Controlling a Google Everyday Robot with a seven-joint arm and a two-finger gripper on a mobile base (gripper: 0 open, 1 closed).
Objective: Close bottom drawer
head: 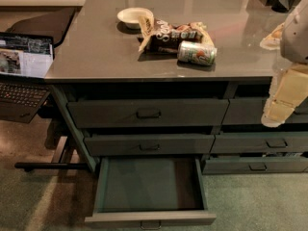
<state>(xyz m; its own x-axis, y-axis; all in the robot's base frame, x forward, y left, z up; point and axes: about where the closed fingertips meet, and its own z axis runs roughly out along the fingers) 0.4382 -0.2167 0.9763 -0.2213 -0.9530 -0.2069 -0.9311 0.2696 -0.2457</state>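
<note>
The bottom drawer (150, 217) of the left stack is pulled far out toward me. Its plain green floor (149, 183) is bare and its small dark pull handle (150, 224) sits mid-front at the lower edge of the view. My gripper (283, 102) hangs at the right edge, pale and cream-coloured, in front of the right stack's top drawer. It is well to the right of and above the open drawer and touches nothing that I can see.
Two taller drawers (148, 112) above the open one are shut, as are the right-hand drawers (257, 165). On the grey counter (96, 42) lie a white bowl (134, 16), a snack bag (173, 35) and a tipped can (197, 53). A laptop (24, 71) stands left.
</note>
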